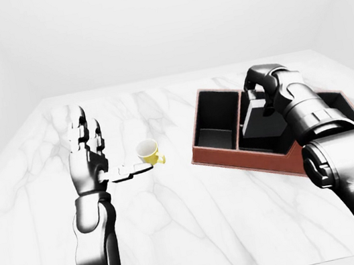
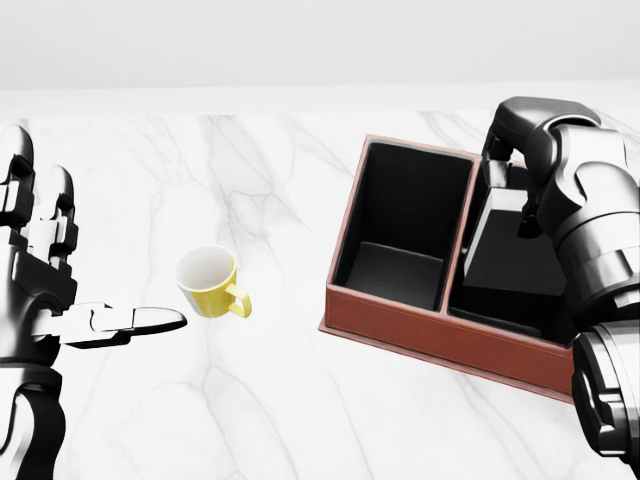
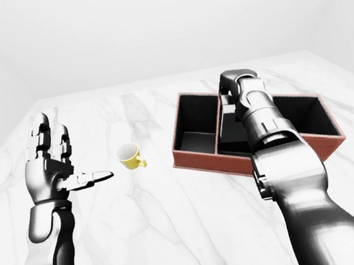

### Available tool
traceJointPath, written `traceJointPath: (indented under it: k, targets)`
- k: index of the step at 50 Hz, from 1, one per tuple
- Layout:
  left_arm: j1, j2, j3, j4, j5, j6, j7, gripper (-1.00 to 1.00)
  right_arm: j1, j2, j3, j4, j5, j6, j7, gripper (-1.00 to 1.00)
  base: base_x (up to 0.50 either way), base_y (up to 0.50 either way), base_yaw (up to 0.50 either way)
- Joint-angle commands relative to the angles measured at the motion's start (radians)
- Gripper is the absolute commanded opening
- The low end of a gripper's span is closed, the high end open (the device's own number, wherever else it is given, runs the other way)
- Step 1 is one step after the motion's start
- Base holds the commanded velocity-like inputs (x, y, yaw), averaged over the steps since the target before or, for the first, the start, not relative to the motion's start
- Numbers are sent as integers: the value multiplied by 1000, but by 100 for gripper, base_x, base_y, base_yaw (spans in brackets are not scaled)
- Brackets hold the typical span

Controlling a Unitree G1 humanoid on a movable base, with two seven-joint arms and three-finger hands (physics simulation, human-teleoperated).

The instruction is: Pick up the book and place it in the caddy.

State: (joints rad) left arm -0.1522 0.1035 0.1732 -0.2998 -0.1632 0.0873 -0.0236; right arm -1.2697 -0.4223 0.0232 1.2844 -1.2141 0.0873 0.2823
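A red-brown caddy (image 2: 430,326) with black compartments stands at the right of the head view. A dark book (image 2: 515,255) leans tilted inside its middle compartment, lower end down in the compartment. My right hand (image 2: 510,195) curls over the book's upper end, with fingers on the left edge and the thumb on its face, shut on it. The left compartment (image 2: 400,265) holds nothing. My left hand (image 2: 75,262) is raised at the left edge, fingers upright and spread, thumb pointing right, open and holding nothing.
A yellow mug (image 2: 207,281) stands upright on the white marble table (image 2: 280,400), just right of my left thumb. A third caddy compartment (image 1: 336,106) shows at the right of the left-eye view. White walls surround the table.
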Motion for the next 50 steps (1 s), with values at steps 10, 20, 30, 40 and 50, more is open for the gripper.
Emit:
traceJointPath:
  k: [10, 20, 30, 40, 50]
  targets:
    - [6, -2, -1, 5, 4, 0, -2, 100, 7, 6, 12, 9, -28, 0, -56, -100, 0, 0, 0]
    - [4, 0, 0, 16, 5, 0, -5, 100, 19, 19, 13, 21, -23, 0, -90, -100, 0, 0, 0]
    - [0, 1, 0, 29, 7, 0, -6, 100, 19, 23, 15, 32, -27, 0, -110, -100, 0, 0, 0]
    - [1, 1, -1, 29, 11, 0, -4, 100, 25, 27, 14, 42, -33, 0, -139, -100, 0, 0, 0]
    - [6, 0, -2, 29, 15, 0, -5, 100, 34, 33, 13, 54, -40, 0, -168, -100, 0, 0, 0]
